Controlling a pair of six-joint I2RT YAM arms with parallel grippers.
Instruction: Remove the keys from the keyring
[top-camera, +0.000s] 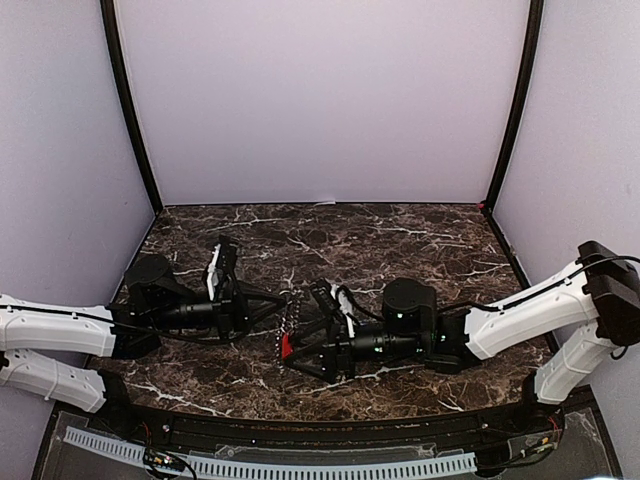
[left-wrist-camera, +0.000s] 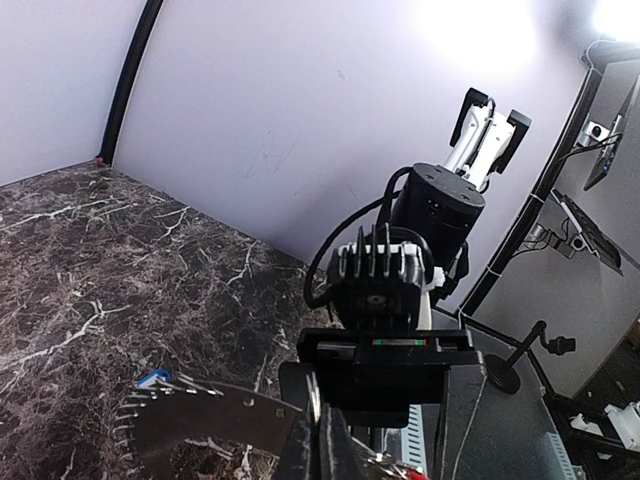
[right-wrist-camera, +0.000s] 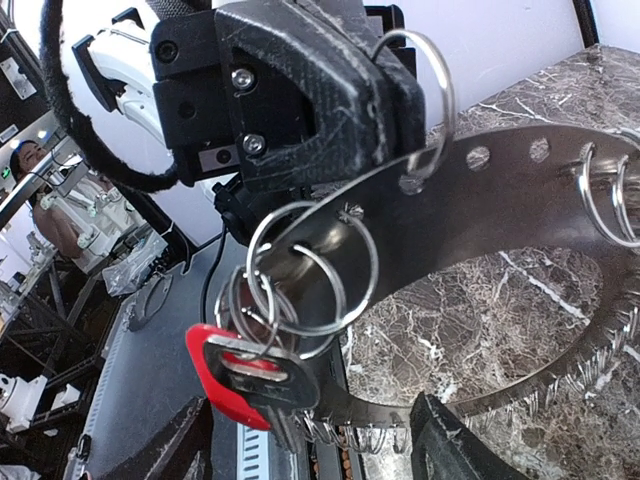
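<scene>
The left tool (left-wrist-camera: 322, 445) is clamped shut on the keyring (right-wrist-camera: 520, 215), pinching the flat grey band at its edge. In the left wrist view only the fingertips show at the bottom edge; the rest is cut off. The keyring seems to stand on edge in the middle of the desk (top-camera: 400, 240), between the two arms. From above it is little more than a thin toothed sliver, mostly covered by both tools. Whether its lower teeth touch the marble cannot be told.

The right tool (right-wrist-camera: 305, 448) is open. Its two black fingers (right-wrist-camera: 450, 450) rise from the bottom of the right wrist view, well apart, with nothing pinched between them. The red key (right-wrist-camera: 245, 380) hangs just above that gap from a cluster of thin split rings (right-wrist-camera: 310, 270) threaded through the band. Its blade is partly hidden behind the red head and runs into the toothed rim below, so its tip is hard to make out. More wire rings sit at the right edge of that view, cut off by the frame.

The blue key (left-wrist-camera: 152, 379) shows only as a small blue speck at the far rim of the keyring in the left wrist view. Its blade and its own ring cannot be made out among the teeth. The right arm's wrist (left-wrist-camera: 385, 290) fills the centre of that view and blocks what lies behind it.
</scene>
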